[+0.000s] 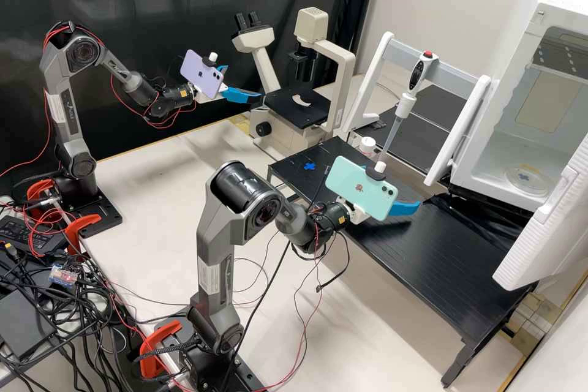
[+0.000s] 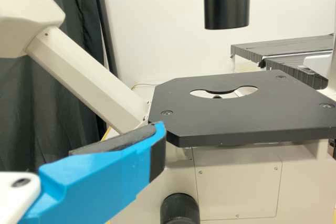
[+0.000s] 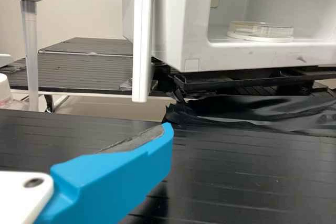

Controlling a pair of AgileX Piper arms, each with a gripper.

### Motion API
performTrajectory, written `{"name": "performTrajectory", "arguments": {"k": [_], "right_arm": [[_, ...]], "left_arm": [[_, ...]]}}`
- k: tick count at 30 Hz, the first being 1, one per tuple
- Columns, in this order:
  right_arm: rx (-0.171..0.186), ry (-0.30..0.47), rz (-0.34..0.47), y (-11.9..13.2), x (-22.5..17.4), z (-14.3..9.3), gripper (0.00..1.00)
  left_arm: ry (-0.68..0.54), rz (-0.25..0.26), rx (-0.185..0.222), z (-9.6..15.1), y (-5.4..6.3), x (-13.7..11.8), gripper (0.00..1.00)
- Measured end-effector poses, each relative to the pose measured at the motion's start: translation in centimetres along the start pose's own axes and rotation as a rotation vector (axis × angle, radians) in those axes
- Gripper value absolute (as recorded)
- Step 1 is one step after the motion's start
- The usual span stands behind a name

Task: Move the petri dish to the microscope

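Going left to right in the high view, the left gripper (image 1: 244, 82) is hanging just beside one microscope (image 1: 313, 55), its two blue fingers standing apart. The petri dish (image 1: 527, 180) is lying well apart from it, off to the right. The microscope is raising two eyepieces (image 1: 247, 19) on a single slanted tube, and its one black stage (image 1: 294, 109) is showing a curved opening. One blue cross (image 1: 310, 166) is marking the black shelf (image 1: 429, 245), and one white-capped container (image 1: 367, 146) is standing near a single pipette (image 1: 404, 104), which is hanging upright and slightly tilted from a white frame (image 1: 386, 43). Two phones are riding on the arms, one purple (image 1: 202, 73) and one green (image 1: 361, 188). The right gripper (image 1: 401, 196) is hanging over the shelf, its two fingers also parted. The one petri dish is sitting beyond it and to the right, apart from its fingers, inside one open white chamber (image 1: 490, 104); in the right wrist view the dish is resting flat on the chamber floor, near the front edge.
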Motion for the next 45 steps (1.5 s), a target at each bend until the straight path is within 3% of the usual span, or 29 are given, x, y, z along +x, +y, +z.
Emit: {"name": "performTrajectory", "arguments": {"k": [13, 18, 29, 35, 45], "right_arm": [[-0.003, -0.026, 0.024, 0.8, 0.0, 0.9, 1.00], [0.030, -0.052, 0.065, 2.1, 0.0, 1.9, 1.00], [0.038, -0.045, 0.221, 7.5, 2.4, 2.6, 1.00], [0.059, -0.108, 0.261, 9.6, 4.6, 3.6, 1.00], [0.006, -0.163, 0.358, 13.1, 7.0, 4.1, 1.00]], "left_arm": [[0.000, 0.000, 0.000, 0.0, 0.0, 0.0, 1.00], [0.000, 0.000, 0.000, 0.0, 0.0, 0.0, 1.00], [0.000, 0.000, 0.000, 0.0, 0.0, 0.0, 1.00], [0.000, 0.000, 0.000, 0.0, 0.0, 0.0, 1.00], [0.000, 0.000, 0.000, 0.0, 0.0, 0.0, 1.00]]}}
